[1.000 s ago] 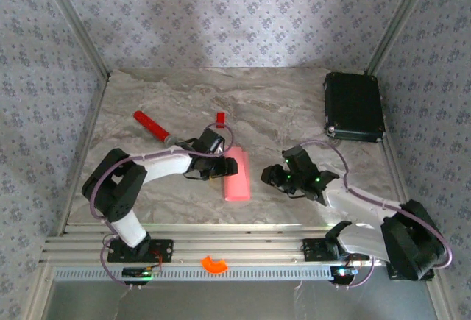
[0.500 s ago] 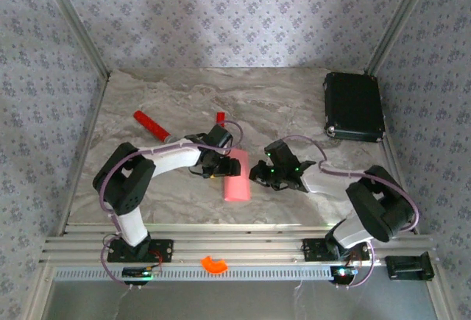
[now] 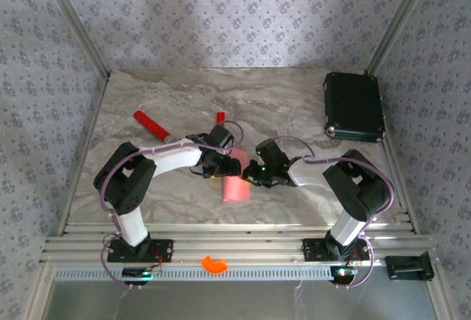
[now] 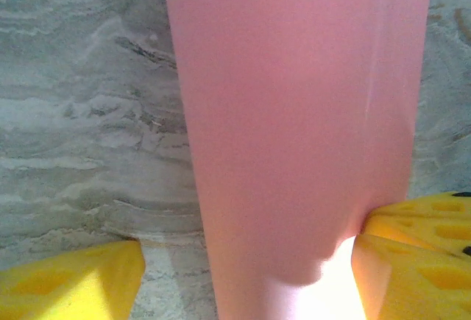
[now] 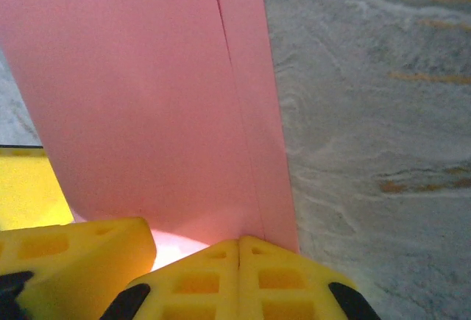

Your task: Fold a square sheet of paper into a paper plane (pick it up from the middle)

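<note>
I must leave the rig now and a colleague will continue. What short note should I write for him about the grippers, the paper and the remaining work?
Left gripper: open, jaws astride the pink paper, one finger touching its edge.
Right gripper: shut at the paper's edge; whether it pinches a layer cannot be told.
Paper: flat on the table, between both grippers.
Done: sheet folded into a narrow creased strip.
Left: no pointed nose or wings yet; those folds remain.

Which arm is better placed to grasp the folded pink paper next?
Left, probably. The left claw is open and straddles the pink paper, so it only needs to close. The right claw is shut at the paper's edge and would first need to open.
</note>
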`<act>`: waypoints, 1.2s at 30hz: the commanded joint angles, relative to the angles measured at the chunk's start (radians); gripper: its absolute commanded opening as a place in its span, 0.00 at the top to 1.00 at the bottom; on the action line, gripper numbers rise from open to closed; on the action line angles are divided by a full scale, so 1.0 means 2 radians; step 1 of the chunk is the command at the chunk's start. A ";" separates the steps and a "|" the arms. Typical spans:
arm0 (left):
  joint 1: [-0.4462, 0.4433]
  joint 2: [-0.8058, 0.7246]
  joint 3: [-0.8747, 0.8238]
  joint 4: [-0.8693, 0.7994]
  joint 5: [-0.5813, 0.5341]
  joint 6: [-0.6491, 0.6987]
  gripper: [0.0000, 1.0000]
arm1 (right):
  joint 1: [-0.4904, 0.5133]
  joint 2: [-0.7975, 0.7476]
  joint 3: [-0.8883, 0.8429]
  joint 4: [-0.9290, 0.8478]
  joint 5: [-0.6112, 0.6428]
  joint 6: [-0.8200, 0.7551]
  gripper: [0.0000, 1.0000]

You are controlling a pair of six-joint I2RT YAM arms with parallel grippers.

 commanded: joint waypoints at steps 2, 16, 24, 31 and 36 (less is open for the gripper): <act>-0.006 -0.014 -0.027 0.031 0.015 -0.005 0.24 | 0.019 -0.001 -0.017 -0.095 0.043 -0.006 0.96; 0.003 -0.118 -0.130 0.169 0.088 -0.036 0.41 | 0.043 -0.062 -0.109 -0.027 0.056 0.076 0.98; -0.001 -0.102 -0.146 0.177 0.101 -0.035 0.44 | 0.045 -0.057 -0.112 -0.015 0.056 0.086 0.98; -0.012 -0.074 -0.134 0.157 0.082 -0.028 0.52 | 0.046 -0.059 -0.111 -0.004 0.053 0.084 0.96; -0.015 -0.055 -0.122 0.117 0.047 -0.027 0.58 | 0.037 -0.087 -0.104 0.017 0.040 0.068 0.88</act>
